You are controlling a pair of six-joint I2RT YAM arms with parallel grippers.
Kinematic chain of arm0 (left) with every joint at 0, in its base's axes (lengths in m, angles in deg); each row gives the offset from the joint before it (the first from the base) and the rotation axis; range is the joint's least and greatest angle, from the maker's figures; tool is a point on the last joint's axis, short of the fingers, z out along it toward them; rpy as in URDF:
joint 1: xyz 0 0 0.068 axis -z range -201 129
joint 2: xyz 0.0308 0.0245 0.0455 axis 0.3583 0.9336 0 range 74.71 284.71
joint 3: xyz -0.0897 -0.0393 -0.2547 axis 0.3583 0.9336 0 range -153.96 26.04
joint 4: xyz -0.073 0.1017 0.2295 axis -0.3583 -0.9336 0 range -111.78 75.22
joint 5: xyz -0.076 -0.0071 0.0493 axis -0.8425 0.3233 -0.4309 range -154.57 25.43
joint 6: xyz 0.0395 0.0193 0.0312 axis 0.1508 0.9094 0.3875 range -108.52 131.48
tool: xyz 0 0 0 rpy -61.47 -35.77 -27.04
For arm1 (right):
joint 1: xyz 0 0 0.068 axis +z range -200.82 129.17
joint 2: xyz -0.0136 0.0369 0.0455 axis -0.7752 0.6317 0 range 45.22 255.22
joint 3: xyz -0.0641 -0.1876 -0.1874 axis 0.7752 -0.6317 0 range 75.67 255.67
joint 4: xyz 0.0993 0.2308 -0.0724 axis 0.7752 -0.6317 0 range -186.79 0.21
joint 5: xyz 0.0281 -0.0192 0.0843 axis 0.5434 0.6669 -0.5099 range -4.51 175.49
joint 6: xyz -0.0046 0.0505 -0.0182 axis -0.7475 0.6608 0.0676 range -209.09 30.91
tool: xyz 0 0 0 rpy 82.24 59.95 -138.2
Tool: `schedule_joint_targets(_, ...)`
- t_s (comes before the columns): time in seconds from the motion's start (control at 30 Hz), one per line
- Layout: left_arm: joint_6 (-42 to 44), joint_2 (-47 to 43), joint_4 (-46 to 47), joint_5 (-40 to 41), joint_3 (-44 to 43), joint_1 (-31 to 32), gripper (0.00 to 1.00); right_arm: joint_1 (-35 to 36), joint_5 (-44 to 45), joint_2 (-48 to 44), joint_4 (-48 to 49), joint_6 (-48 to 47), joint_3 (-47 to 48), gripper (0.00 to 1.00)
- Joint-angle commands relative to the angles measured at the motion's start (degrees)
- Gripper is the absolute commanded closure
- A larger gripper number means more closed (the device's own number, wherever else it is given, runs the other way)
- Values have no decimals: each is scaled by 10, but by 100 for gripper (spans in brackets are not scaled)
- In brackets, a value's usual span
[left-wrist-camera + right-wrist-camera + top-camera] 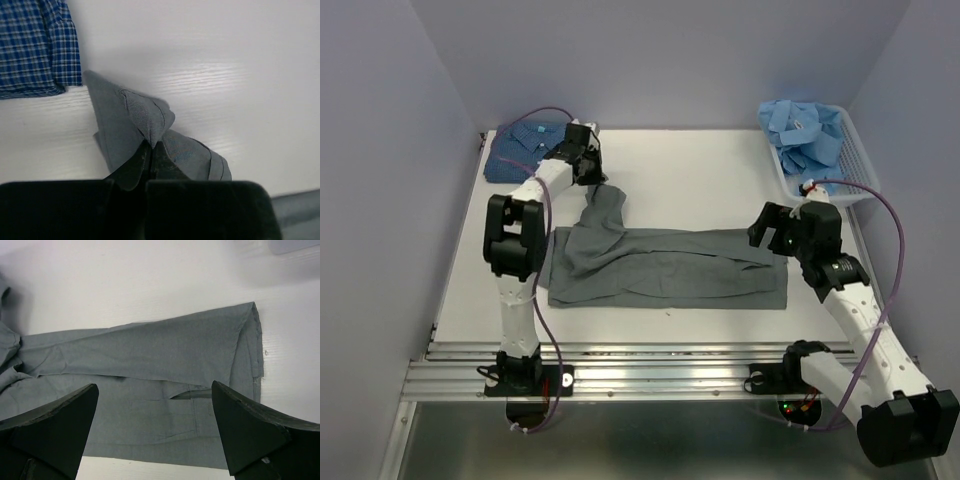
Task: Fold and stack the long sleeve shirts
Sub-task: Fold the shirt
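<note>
Grey shirt [665,265] lies flat in a long band across the table [700,180], one sleeve trailing toward the far left. Left gripper [151,145] is pinched tight on that sleeve's end, just beside the folded dark blue shirt [525,145]. Right gripper [154,387] is spread wide over the grey shirt's right end. Light blue shirts [807,130] are heaped in the basket [860,170].

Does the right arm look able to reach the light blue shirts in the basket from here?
Probably yes. The right tool is open and empty above the grey shirt; the light blue shirts sit heaped in the open-topped basket just beyond it, nothing between.
</note>
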Motion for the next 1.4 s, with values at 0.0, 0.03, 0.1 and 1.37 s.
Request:
schedule_joint_targets(0.0,-36,-196,107,-11,62,1,100,-1,42,-22,-9,5,1,0)
schedule_joint_targets(0.03,-38,-219,120,-7,79,5,100,-1,54,-28,-12,21,2,0)
schedule_joint_targets(0.1,-39,-275,137,4,109,30,100,-1,99,-32,-19,40,2,0)
schedule_joint_targets(1.37,-26,-265,209,-65,216,469,73,-1,234,-162,-22,137,-25,0)
